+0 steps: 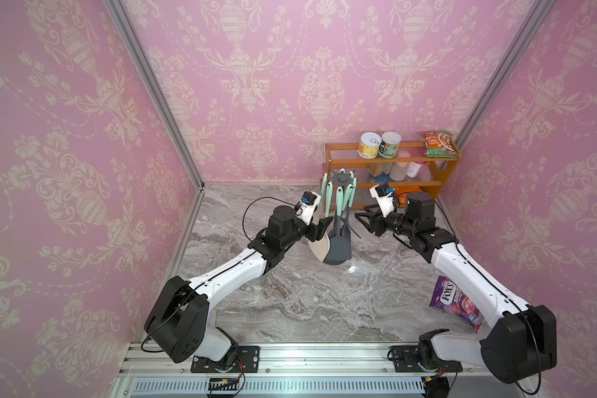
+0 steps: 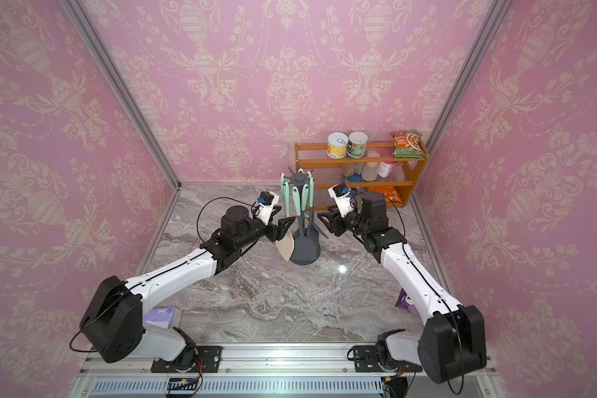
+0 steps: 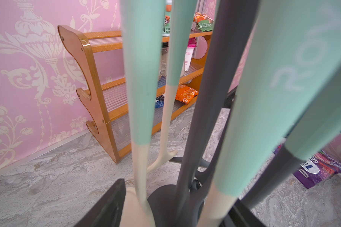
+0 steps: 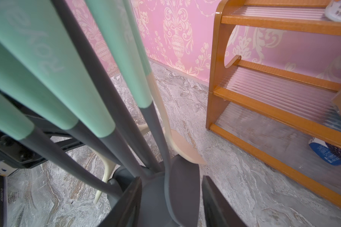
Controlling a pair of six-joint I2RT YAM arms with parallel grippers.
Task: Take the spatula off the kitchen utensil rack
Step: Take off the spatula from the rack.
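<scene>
A wooden shelf [image 1: 345, 160] stands against the back wall, just beyond the right gripper [image 1: 359, 222] and off to its right. On its top tier a yellow can [image 1: 370, 144] and a green can [image 1: 390, 144] stand touching, with a green snack bag [image 1: 438, 144] at the far end. The middle tier holds bottles [image 1: 398, 171], among them a pink-capped bottle [image 1: 413, 168]. On the bottom tier lies an orange bag [image 3: 186, 94], with a blue pack [image 4: 330, 155] beside it. A purple candy bag [image 1: 454, 303] lies on the marble tabletop [image 1: 307, 293], much nearer the arm bases than the right gripper. A lilac box [image 2: 162, 315] sits much nearer the arm bases than the left gripper [image 1: 320, 229]. Pink damask wallpaper [image 1: 290, 86] covers the walls.
</scene>
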